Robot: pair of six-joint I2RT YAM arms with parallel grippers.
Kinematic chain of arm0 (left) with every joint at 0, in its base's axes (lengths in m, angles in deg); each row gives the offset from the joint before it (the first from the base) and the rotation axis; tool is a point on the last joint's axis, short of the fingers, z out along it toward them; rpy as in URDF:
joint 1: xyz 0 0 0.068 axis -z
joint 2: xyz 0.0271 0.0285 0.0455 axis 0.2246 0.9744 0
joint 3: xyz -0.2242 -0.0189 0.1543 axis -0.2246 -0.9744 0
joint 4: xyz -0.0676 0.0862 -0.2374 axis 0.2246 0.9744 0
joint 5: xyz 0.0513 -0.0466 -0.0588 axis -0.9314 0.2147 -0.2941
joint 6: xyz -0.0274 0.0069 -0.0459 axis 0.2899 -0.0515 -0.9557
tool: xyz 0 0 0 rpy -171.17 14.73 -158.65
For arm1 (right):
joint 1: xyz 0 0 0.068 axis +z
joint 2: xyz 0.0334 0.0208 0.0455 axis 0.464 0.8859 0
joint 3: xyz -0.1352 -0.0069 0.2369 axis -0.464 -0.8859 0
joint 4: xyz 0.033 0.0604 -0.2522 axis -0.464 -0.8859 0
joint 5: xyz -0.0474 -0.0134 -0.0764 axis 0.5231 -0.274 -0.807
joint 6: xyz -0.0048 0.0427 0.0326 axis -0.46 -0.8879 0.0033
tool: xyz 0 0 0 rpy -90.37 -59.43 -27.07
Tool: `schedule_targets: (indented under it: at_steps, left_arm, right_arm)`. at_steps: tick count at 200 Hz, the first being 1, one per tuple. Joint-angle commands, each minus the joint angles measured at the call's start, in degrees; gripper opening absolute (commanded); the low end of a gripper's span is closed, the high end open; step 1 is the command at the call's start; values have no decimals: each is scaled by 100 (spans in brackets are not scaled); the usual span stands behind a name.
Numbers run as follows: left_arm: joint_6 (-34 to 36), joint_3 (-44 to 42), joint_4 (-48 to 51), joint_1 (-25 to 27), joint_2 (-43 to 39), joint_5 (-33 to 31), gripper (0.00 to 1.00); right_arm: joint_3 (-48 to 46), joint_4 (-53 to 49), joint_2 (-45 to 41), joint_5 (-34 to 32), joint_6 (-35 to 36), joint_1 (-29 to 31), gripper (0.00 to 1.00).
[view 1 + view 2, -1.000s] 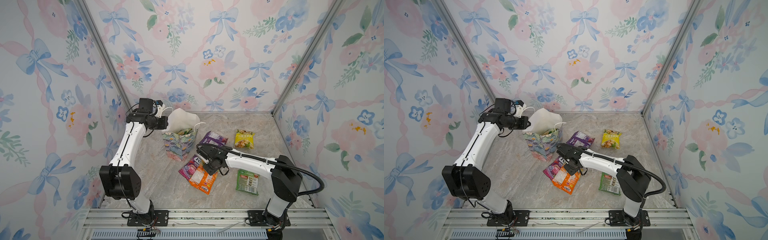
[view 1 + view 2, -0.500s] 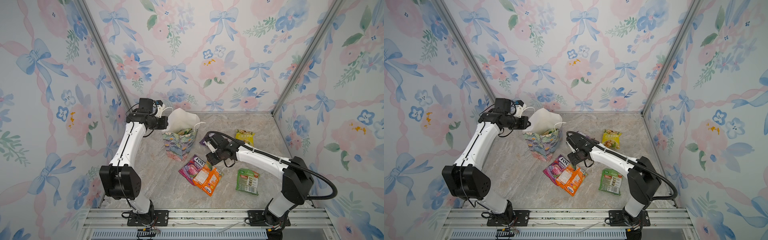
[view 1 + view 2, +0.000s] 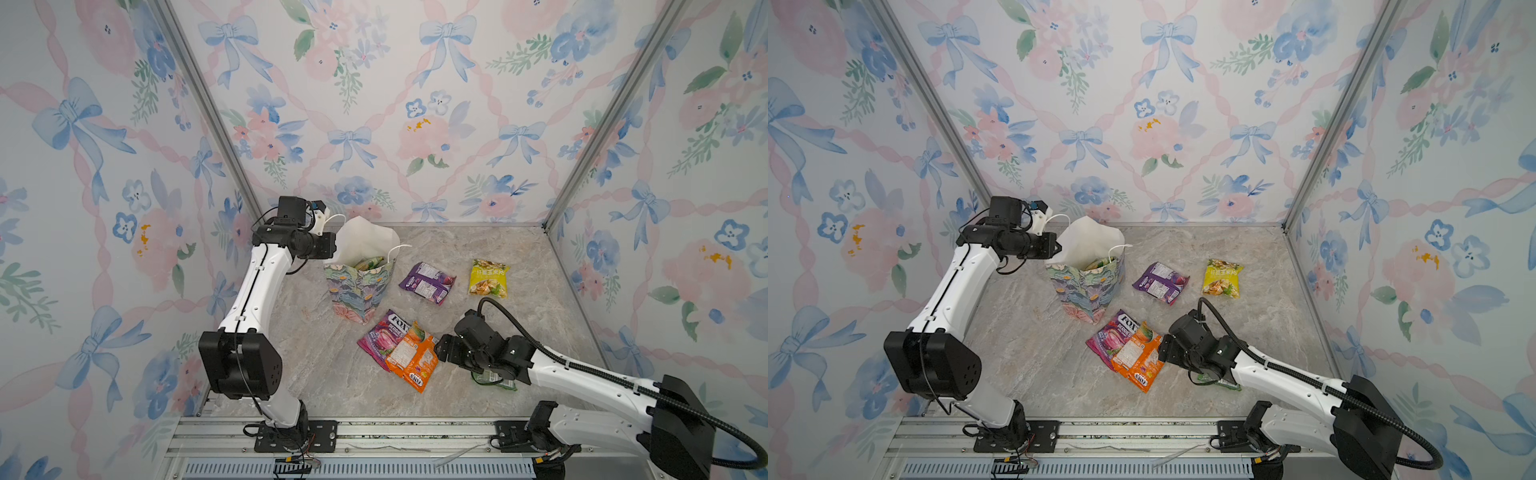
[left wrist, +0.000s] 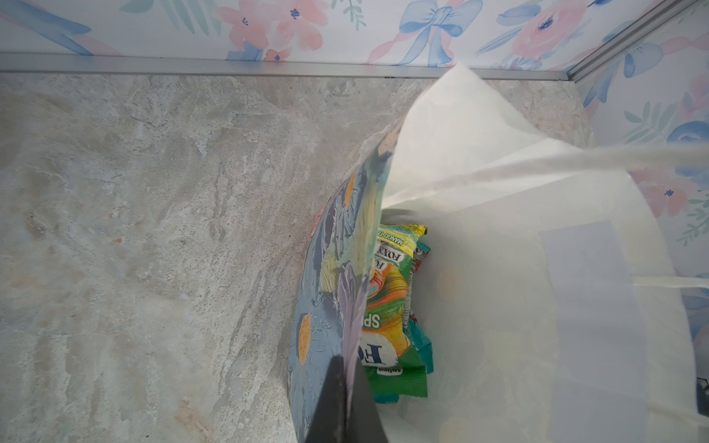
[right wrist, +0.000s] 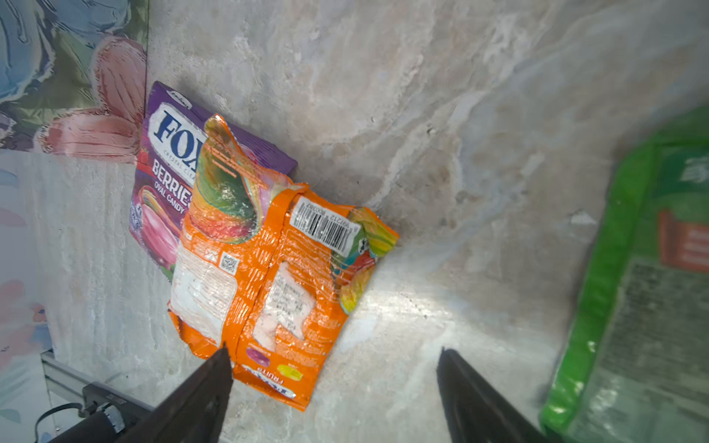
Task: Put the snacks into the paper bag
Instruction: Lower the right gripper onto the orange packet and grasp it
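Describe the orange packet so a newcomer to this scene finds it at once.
Start at the flowered paper bag standing on the marble floor. Just in front of it two packets overlap: the orange packet lies on top of a purple FOX'S packet. It is the only orange one on the floor, back side up with a white barcode label.

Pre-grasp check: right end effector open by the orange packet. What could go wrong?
The orange packet overlaps the purple FOX'S Berries packet; closing the right end effector may drag both. The green packet lies partly under the right arm and may get swept. The left end effector pinches the paper bag by its rim; it may tip.
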Motion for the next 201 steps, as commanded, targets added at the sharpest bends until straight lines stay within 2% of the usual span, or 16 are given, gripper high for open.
schedule_targets:
  at_steps: [1,58,201]
  left_arm:
    - [60,-98,152,-51,-110,17,0]
    - [55,-98,146,-49,-110,52,0]
    - [50,-94,145,-44,-103,87,0]
  right_arm:
    - [-213,490,-5,-181,-1008,151,86]
    - [-649,1438,395,-43,-1614,408,79]
    - [-1076,3041,1375,497,-2043,295,58]
